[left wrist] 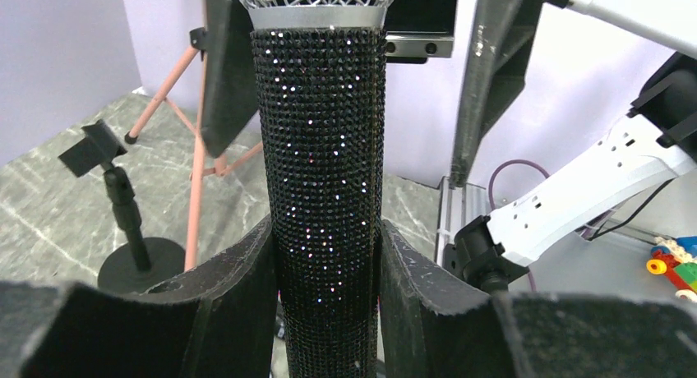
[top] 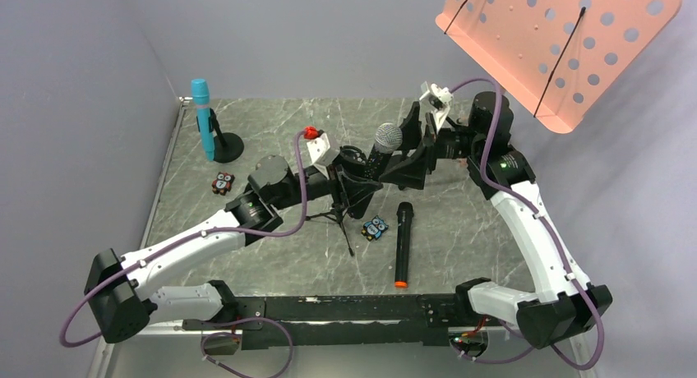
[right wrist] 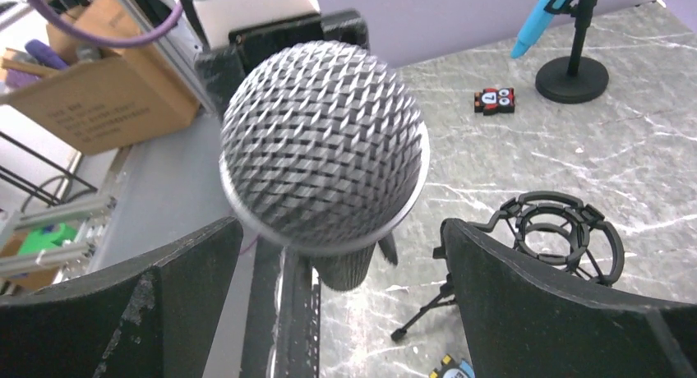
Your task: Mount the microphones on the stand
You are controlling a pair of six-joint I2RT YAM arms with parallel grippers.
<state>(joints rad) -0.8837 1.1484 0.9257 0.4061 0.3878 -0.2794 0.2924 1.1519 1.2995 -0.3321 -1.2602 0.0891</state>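
The left gripper point(left wrist: 325, 238), jaws clamped on the sparkly black microphone point(left wrist: 320, 131) held upright mid-frame, should probably hold it out, while the right gripper point(right wrist: 341, 238), jaws wide open flanking the mesh head, closes on it to take it over.

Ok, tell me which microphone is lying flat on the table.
The all-black microphone with the orange end ring. The light blue microphone is up on a stand; the silver-headed one is in the left gripper.
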